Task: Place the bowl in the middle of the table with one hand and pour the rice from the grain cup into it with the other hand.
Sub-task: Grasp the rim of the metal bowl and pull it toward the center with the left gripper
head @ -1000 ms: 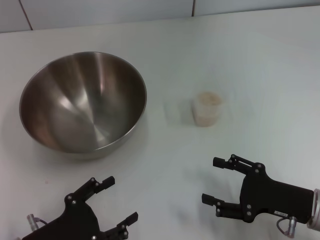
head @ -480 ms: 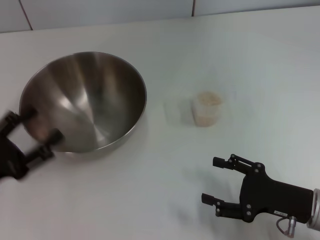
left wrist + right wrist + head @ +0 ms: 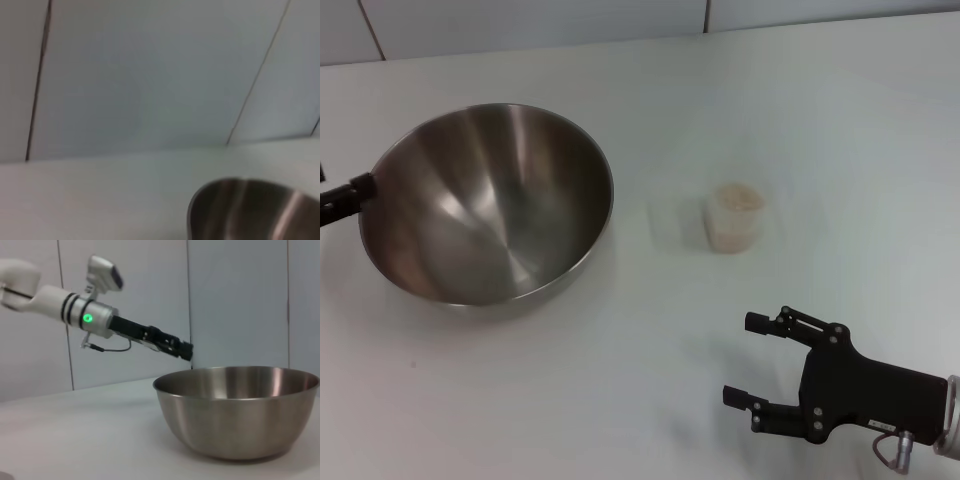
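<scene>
Left tool reaching for the bowl's rim; nothing gripped yet.

The left tool [image 3: 355, 190] sits at the bowl [image 3: 488, 203]'s outer rim, near the bench [image 3: 620, 400]'s left edge; it is wide open. The right tool [image 3: 757, 362] hangs wide open and empty by the near edge. The cup [image 3: 734, 217] of rice [image 3: 734, 198] stands mid-bench, untouched. Next, I judge: clamp the rim, then slide the bowl toward the centre.

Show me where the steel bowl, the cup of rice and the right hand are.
Bowl [image 3: 485, 205], head view, on its shiny inner wall.
Grain cup [image 3: 734, 218], head view, on its clear side wall.
Right hand [image 3: 755, 360], head view, midway between its open fingertips.
</scene>
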Controlling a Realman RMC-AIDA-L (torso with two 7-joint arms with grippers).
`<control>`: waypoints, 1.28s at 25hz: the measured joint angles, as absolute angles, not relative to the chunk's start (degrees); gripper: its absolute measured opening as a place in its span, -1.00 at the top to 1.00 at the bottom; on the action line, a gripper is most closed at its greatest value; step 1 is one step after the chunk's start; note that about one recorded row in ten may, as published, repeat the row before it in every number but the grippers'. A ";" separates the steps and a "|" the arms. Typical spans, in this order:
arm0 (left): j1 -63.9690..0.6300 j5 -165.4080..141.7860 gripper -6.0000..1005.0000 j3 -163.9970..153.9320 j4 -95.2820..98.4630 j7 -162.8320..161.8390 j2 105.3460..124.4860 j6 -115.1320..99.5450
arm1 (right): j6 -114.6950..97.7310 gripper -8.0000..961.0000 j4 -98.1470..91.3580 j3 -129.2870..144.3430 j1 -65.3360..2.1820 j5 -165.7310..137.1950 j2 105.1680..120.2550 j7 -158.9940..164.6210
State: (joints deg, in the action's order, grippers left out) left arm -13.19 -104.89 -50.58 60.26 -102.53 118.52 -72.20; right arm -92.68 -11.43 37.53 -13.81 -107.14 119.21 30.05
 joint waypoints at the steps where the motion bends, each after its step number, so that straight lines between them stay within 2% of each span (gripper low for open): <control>1: -13.19 -104.89 -0.55 -50.58 60.26 -102.53 118.52 -72.20 | -92.68 -0.72 -11.43 37.53 -13.81 -107.14 119.21 30.05; 10: -18.79 -120.60 -0.51 -53.45 63.29 -114.03 118.64 -69.79 | -93.03 -0.72 -11.53 37.53 -13.80 -107.14 119.15 30.05; 32: -24.04 -131.73 -0.40 -56.52 62.59 -119.88 118.39 -69.93 | -93.01 -0.72 -11.66 37.53 -13.79 -107.13 119.18 30.05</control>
